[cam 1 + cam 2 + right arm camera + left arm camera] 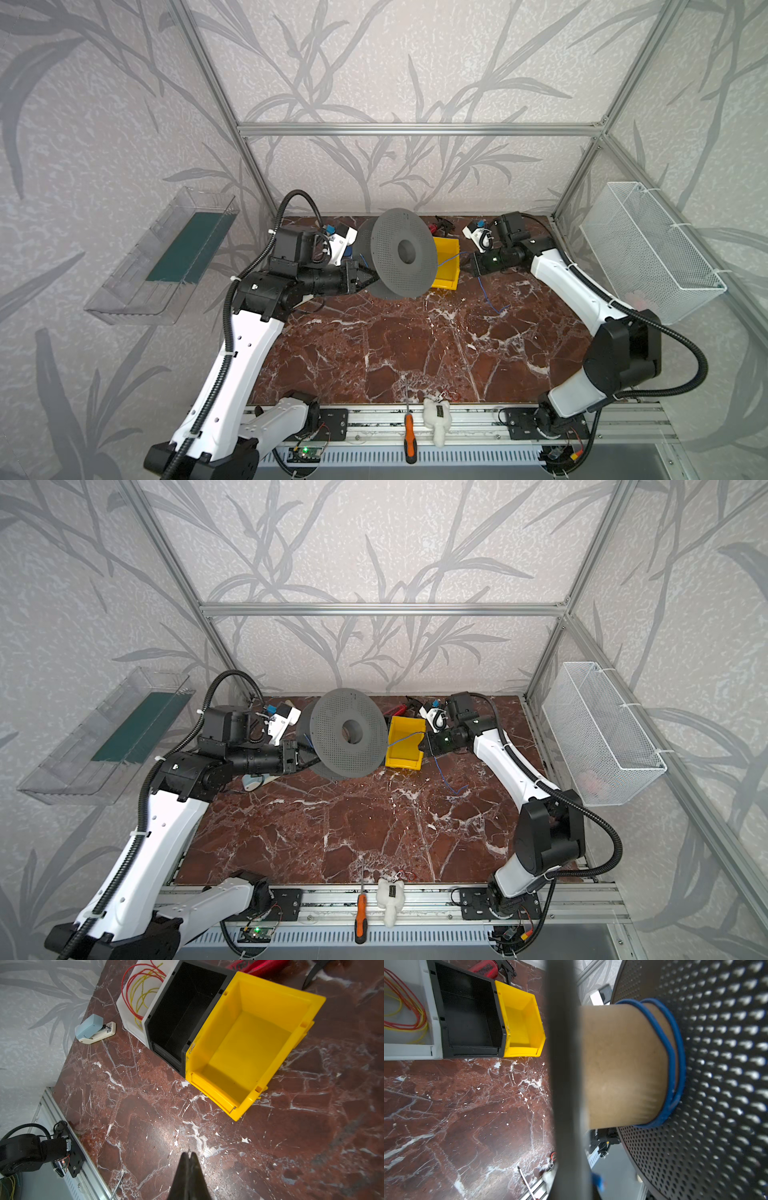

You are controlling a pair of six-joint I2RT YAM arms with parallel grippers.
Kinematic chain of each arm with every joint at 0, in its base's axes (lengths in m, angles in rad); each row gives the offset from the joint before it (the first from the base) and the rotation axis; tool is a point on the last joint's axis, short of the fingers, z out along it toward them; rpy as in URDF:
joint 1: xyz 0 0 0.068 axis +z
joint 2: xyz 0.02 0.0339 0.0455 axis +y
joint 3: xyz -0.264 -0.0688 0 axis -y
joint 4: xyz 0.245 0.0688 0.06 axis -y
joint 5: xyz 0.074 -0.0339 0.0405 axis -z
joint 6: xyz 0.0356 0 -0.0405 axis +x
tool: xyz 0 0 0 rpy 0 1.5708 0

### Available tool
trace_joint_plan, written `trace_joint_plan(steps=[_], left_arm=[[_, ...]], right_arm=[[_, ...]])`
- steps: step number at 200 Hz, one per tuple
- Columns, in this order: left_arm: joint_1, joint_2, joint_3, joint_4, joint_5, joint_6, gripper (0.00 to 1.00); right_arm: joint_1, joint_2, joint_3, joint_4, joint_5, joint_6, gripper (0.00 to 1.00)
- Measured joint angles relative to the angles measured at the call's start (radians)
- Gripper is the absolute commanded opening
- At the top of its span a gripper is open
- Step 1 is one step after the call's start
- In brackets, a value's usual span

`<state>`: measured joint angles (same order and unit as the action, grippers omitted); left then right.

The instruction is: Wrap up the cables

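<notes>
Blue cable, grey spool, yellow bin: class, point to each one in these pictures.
blue cable (671, 1053): left wrist view, a turn around the core.
grey spool (390, 268): in a top view, its perforated flange.
yellow bin (245, 1053): right wrist view, its bare floor.

The worktop (374, 340) looks like polished red-brown marble with white veins, smooth and glossy enough to catch glare. The spool (390, 276) has matt grey perforated flanges, plastic by the look, and its core (623, 1064) is brown, dull and fibrous like cardboard. The blue cable (682, 1059) has smooth insulation with a faint sheen. The yellow bin (249, 1047) is smooth, shiny plastic; the black bin (187, 1012) is duller. The basket (648, 249) is fine white wire mesh, the wall tray (137, 270) clear glossy plastic, the frame bar (415, 129) pale satin metal.
</notes>
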<state>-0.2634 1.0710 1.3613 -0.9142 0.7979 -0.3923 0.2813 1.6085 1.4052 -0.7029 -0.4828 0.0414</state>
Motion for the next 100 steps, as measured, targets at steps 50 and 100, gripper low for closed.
trace_joint_plan(steps=[50,100], left_arm=[[-0.233,0.014,-0.019,-0.074,-0.22,0.177,0.0],[-0.409,0.106,-0.019,-0.116,-0.533,0.266,0.0]], right_arm=[[0.003,0.074,0.206,-0.224,0.072,-0.053,0.0],[0.055,0.139,0.387,-0.417,0.213,-0.097,0.0]])
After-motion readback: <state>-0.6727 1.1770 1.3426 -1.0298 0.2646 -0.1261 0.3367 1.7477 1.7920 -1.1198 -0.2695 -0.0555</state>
